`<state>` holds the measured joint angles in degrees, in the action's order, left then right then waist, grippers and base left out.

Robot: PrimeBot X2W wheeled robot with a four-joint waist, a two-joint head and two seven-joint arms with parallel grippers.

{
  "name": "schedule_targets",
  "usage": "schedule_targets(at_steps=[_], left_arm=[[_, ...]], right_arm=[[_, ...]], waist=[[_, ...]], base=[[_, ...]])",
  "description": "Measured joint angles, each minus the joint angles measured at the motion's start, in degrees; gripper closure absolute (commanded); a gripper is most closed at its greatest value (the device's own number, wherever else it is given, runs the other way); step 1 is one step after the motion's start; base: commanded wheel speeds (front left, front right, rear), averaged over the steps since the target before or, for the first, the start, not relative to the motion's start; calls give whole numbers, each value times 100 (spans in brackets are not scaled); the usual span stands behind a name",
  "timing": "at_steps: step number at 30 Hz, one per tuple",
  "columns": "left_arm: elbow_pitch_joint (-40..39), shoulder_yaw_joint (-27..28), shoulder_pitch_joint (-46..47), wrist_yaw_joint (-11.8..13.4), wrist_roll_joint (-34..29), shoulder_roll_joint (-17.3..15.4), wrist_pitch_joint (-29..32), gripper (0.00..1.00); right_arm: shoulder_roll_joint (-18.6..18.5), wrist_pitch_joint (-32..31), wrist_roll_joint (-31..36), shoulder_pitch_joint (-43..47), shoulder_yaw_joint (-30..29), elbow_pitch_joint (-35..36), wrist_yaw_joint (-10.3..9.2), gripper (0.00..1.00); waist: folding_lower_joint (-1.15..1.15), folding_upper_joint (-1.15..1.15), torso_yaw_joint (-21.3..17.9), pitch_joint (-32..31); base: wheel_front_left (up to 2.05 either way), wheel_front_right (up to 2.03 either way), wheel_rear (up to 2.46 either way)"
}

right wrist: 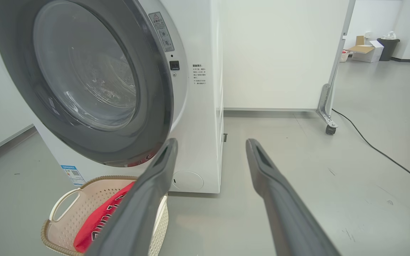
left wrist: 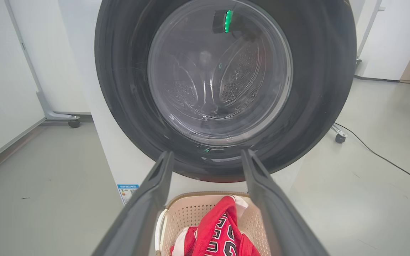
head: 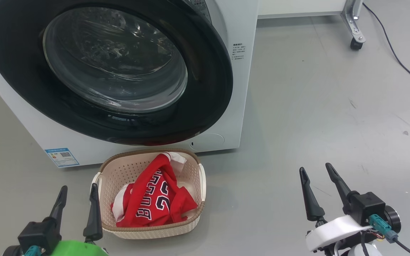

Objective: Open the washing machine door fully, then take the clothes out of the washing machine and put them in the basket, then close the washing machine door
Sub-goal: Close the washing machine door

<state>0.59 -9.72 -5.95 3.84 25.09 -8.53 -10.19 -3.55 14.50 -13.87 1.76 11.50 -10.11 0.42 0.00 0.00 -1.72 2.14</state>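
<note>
Plainly, one washer (head: 242, 89) takes up the head view from 9 to 12 o'clock, and its one door (head: 208, 78) stands partly open, its right edge away from the white front, the black rim ringing the glass bowl. Through that glass the left wrist view shows the perforated drum (left wrist: 240, 71) and one green light (left wrist: 228, 20) reflected at 12 o'clock. One blue label (head: 62, 156) sits at 7 o'clock of the door, and one round flap (head: 208, 140) at 5 o'clock. One basket (head: 119, 176) stands on the floor (head: 297, 124) at 6 o'clock of the door, just in front of the washer, with two white handles, one at its 9 o'clock and one at its 3 o'clock. The clothes (head: 155, 195) lie inside it as one red heap with white trim; one jersey with dark letters and numbers lies on top, and how many garments lie under it I cannot tell. Two grippers are in view, each with two dark fingers. The left gripper (head: 78, 188) hangs at 7 o'clock of the head view, fingers spread and holding nothing, one finger just beside the basket's 9 o'clock handle. The right gripper (head: 314, 167) hangs at 4 o'clock, well apart from the basket, fingers likewise spread and holding nothing. One caster (head: 356, 43) and one black cable (head: 397, 60) lie at 1 o'clock.
</note>
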Motion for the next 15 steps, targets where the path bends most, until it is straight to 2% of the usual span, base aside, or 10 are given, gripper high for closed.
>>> schedule_targets(at_steps=[15], left_arm=[[86,-26,-24,151,-218,166,-74,0]], right_arm=[[8,0,0,16,20,-2,0,0]], waist=[[0,0,21,-40]], base=[[0,0,0]])
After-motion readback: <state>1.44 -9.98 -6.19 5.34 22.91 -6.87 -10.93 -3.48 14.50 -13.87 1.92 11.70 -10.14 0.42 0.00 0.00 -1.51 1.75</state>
